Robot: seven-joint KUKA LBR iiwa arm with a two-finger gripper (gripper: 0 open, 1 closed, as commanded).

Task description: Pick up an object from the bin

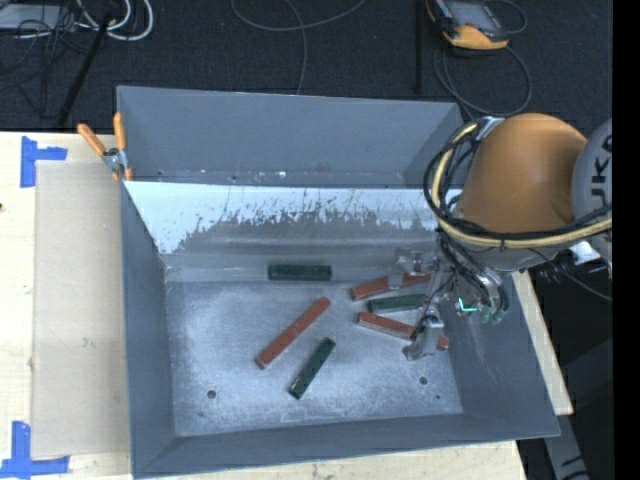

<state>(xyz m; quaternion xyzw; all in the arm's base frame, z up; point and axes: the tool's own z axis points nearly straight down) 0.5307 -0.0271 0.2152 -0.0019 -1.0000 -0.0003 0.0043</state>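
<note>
My gripper point(427, 332) is low in the bin's right part, at the right end of a small cluster of bars. Closest to it is a red-brown bar point(388, 323) that lies flat and points towards it. Just behind that one lies a dark green bar point(402, 303), and behind that another red-brown bar point(373, 289) lies slanted. Something reddish point(441, 343) shows right at the gripper's tip; whether it is held I cannot tell.
A long red-brown bar point(292, 333) lies slanted in the middle of the floor, with a dark green bar point(312, 366) just in front of it. Another dark green bar point(298, 272) lies along the back wall. The arm's orange dome and cables hang over the right rim.
</note>
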